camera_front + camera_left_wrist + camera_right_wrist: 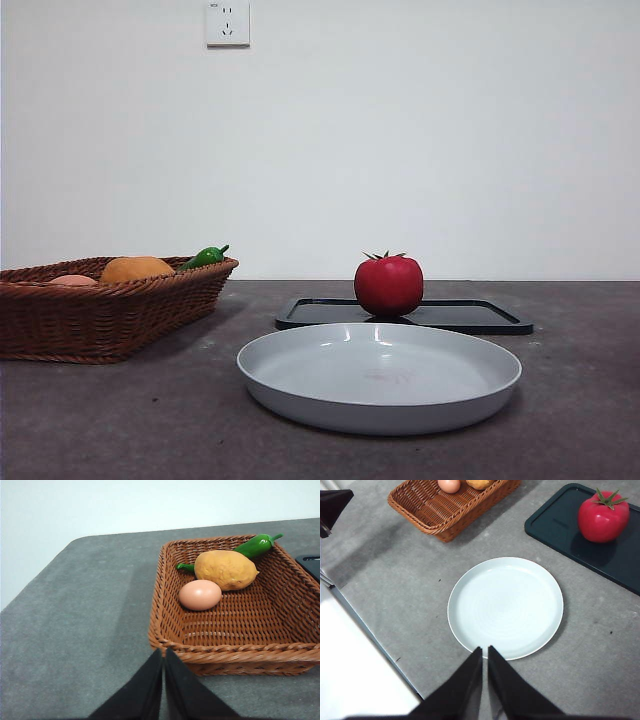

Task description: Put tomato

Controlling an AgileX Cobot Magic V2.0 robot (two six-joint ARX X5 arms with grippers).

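Tomato (389, 286): upright on the black tray (470, 318), stem leaves up, nothing gripping it; also seen on the tray in the right wrist view (603, 517).
Left gripper (163, 656): jaws pressed together, tips meeting, holding nothing; hangs over bare table just outside the near rim of the wicker basket (225, 652), not touching it.
Right gripper (485, 652): jaws clenched with only a thin slit between the tips, empty; sits above the edge of the grey plate (470, 580), well apart from the tomato.
Plate: empty, on the table between the gripper and the tray; in the front view (290, 385) it lies in front of the tray and hides part of the tray's front edge.
Basket contents: pale pink-orange egg beside a lumpy orange vegetable (226, 569); green pepper (257, 545) behind, partly hidden by the orange one.
Cut off: tray runs out of the right wrist picture; basket clipped at the side edge in the front and left wrist views.
Front view: neither arm visible; basket wall hides most of the food.
Other: wall socket (227, 22) high on the white wall.
Writing: none legible.
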